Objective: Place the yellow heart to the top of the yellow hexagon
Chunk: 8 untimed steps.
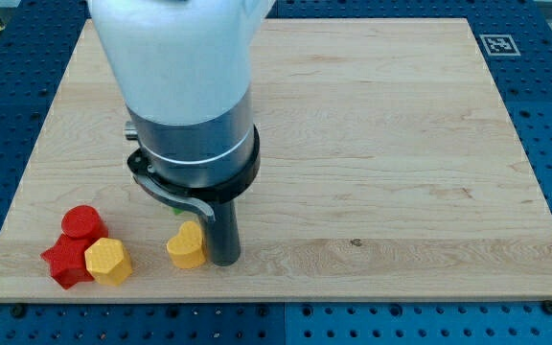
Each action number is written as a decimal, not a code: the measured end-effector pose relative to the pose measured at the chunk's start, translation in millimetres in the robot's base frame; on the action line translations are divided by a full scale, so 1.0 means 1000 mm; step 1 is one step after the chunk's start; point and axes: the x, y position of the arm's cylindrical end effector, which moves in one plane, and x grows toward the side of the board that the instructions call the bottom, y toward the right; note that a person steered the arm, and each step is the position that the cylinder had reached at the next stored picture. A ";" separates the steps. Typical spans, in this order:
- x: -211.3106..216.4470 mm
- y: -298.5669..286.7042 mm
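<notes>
The yellow heart [187, 244] lies near the board's bottom edge, left of centre. My tip [224, 259] stands right beside it, touching its right side. The yellow hexagon [108, 262] sits further to the view's left, at the bottom left of the board, a short gap away from the heart. The heart is to the right of the hexagon and slightly higher in the view.
A red star-shaped block [65, 264] touches the hexagon's left side. A red cylinder [82, 222] sits just above both. The arm's large white and grey body [188, 105] hangs over the board's upper left. A small green piece [174, 205] peeks out under it.
</notes>
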 end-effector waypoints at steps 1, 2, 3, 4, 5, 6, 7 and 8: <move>0.000 0.001; 0.000 0.001; -0.002 0.001; -0.009 -0.001; -0.005 -0.001; 0.021 -0.001; 0.031 -0.001; 0.029 -0.003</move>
